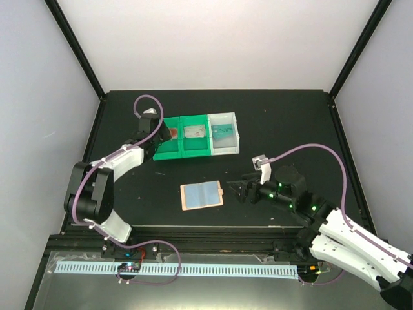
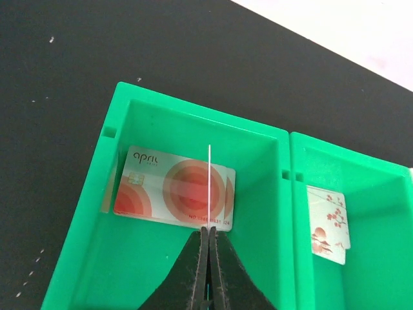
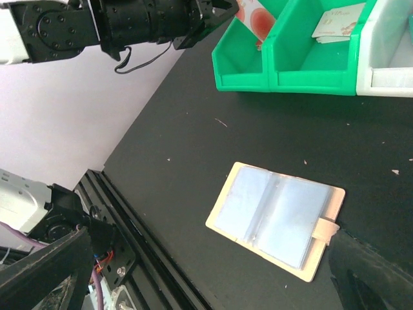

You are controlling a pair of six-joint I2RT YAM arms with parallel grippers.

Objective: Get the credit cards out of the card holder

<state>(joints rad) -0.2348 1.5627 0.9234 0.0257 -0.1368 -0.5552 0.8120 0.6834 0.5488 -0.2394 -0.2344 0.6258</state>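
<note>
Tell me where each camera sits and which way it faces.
Top external: above and behind the arms, looking down on the table; both arms show.
Left wrist: above the bin tray's green end compartment, looking down; left gripper shut on a card held edge-on.
Right wrist: low, facing the card holder; its own finger lower right.
Shared: top and right wrist both show holder, tray and left arm.

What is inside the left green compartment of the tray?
An orange-patterned card lies by its back wall. The left tool, shut on a thin edge-on card, covers only part of the near floor; the rest there is empty.
</note>
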